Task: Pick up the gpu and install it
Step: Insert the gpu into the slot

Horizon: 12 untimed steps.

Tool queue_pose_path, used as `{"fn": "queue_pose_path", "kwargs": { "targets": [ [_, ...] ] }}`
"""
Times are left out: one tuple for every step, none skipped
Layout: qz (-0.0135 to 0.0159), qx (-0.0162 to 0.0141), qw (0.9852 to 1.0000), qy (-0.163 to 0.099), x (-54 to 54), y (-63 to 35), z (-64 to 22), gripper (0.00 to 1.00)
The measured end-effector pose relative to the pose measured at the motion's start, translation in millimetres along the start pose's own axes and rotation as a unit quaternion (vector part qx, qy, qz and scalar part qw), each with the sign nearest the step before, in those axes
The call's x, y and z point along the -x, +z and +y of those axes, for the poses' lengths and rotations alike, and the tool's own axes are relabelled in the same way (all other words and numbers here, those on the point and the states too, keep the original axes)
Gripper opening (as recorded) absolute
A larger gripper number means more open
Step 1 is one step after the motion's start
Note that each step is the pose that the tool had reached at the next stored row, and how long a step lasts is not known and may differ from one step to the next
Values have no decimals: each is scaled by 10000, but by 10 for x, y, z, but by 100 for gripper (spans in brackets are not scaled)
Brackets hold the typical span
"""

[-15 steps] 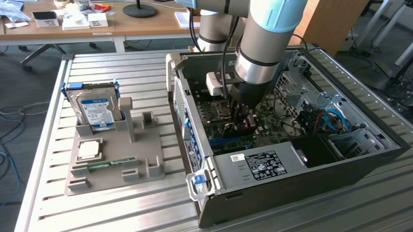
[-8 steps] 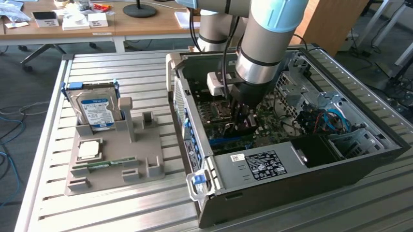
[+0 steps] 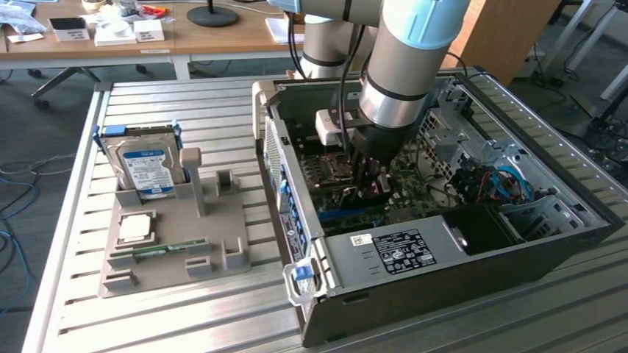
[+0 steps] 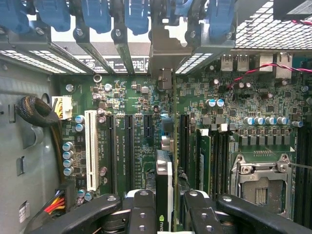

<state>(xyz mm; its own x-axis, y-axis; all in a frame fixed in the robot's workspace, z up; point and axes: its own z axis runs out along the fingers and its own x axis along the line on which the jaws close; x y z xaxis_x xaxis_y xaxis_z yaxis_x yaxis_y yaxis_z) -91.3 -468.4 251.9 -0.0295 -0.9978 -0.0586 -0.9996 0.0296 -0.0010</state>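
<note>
The gpu (image 4: 164, 187), a thin flat card seen edge-on, stands upright in my tool (image 4: 168, 214). Its black fingers (image 4: 141, 212) are clamped on the card, over the green motherboard (image 4: 131, 92) with its long black slots, inside the open metal case (image 3: 549, 243). In the exterior view, at nine o'clock from the case, a grey plastic holder (image 3: 172, 254) on the slatted bench (image 3: 196, 323) carries an upright blue-labelled hard drive (image 3: 145, 169).

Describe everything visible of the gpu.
The gpu appears edge-on: a thin card, black on one face with a pale logo, and a lighter strip along its edge. It stands on edge over the green motherboard, parallel to the long slots, clamped between the fingers of the end effector. Whether it is seated cannot be told.
</note>
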Motion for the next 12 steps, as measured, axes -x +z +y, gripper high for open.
{"fn": "queue_pose_path", "kwargs": {
  "targets": [
    [0, 0, 10000, 0, 0, 0, 0, 27],
    [0, 0, 10000, 0, 0, 2, 0, 27],
    [0, 0, 10000, 0, 0, 3, -1, 27],
    [0, 0, 10000, 0, 0, 4, -1, 27],
    [0, 0, 10000, 0, 0, 4, -1, 27],
    [0, 0, 10000, 0, 0, 4, -1, 27],
    [0, 0, 10000, 0, 0, 4, -1, 27],
    [0, 0, 10000, 0, 0, 4, -1, 27],
    [0, 0, 10000, 0, 0, 4, -1, 27],
    [0, 0, 10000, -2, 0, 4, -1, 27],
    [-1, 0, 10000, -3, 0, 4, -1, 27],
    [-2, 1, 10000, -4, 0, 4, 2, 27]
  ]
}}
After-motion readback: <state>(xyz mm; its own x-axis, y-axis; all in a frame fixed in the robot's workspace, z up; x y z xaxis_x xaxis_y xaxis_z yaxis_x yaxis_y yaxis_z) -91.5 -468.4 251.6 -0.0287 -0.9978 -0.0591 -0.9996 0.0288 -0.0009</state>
